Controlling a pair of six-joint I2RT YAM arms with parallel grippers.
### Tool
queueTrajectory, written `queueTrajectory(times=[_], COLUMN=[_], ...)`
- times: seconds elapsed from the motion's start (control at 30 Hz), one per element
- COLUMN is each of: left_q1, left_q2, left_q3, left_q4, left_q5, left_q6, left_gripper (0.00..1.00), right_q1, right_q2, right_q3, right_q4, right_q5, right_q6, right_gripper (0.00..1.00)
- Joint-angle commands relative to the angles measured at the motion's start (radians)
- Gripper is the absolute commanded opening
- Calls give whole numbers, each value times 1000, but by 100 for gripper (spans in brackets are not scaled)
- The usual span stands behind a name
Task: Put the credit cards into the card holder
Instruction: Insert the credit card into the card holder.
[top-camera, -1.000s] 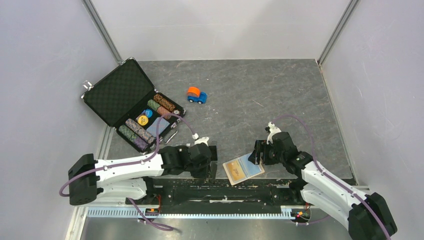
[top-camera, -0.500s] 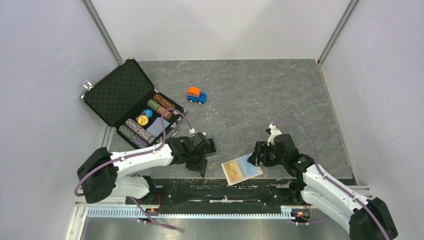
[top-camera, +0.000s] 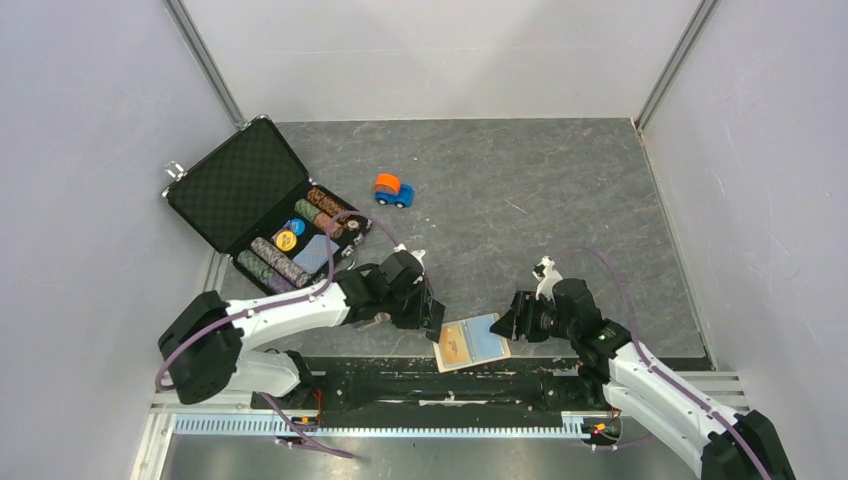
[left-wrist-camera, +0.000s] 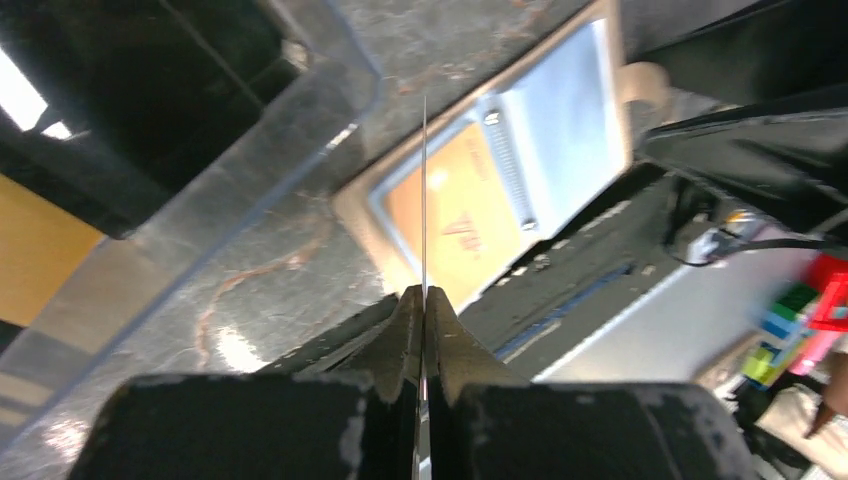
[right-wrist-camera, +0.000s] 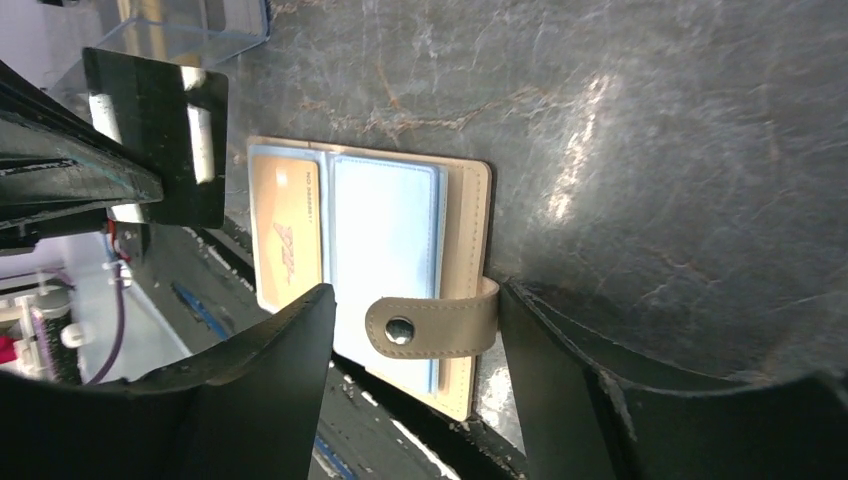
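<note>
The beige card holder (top-camera: 470, 343) lies open at the table's near edge. A gold card (right-wrist-camera: 285, 240) sits in its left pocket and the light blue right one (right-wrist-camera: 385, 230) is empty. My left gripper (top-camera: 432, 318) is shut on a black card (right-wrist-camera: 160, 130), held upright just left of the holder. The left wrist view shows that card edge-on (left-wrist-camera: 424, 200) above the holder (left-wrist-camera: 500, 190). My right gripper (right-wrist-camera: 415, 292) is open, its fingers straddling the holder's snap tab (right-wrist-camera: 430, 325) at the right edge.
An open black chip briefcase (top-camera: 240, 185) stands at the back left. A small orange and blue toy car (top-camera: 393, 189) is behind the arms. A clear plastic box (right-wrist-camera: 190, 25) sits by the left arm. The black base rail (top-camera: 430, 380) runs just below the holder.
My left gripper has carried the black card right, up to the holder's left edge. The holder and my right gripper have shifted a little left and nearer, and the right jaws have narrowed slightly.
</note>
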Motion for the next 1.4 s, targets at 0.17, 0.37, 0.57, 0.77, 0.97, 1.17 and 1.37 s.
queueTrajectory(times=[0.17, 0.37, 0.57, 0.77, 0.97, 1.17, 1.37], left_q1=[-81, -155, -185, -191, -193, -196, -200], left_q2=[-93, -50, -65, -68, -54, -37, -19], left_q3=[-105, -141, -186, -257, -297, -291, -298], left_q4=[271, 343, 377, 498, 606, 627, 624], left_q5=[30, -36, -102, -116, -106, -98, -99], left_q6=[-194, -272, -333, -393, -427, -429, -440], left_gripper=[2, 2, 2, 2, 2, 2, 2], right_q1=[7, 7, 9, 7, 7, 7, 6], right_q2=[-35, -50, -53, -50, -53, -60, -61], right_q3=[-139, -180, -188, -191, -195, -201, -201], right_q4=[-86, -79, -79, -77, -76, -77, -76], right_q5=[-71, -74, -73, -74, -74, -74, -76], right_q6=[95, 105, 104, 100, 99, 101, 99], right_gripper=[55, 44, 40, 37, 35, 35, 34])
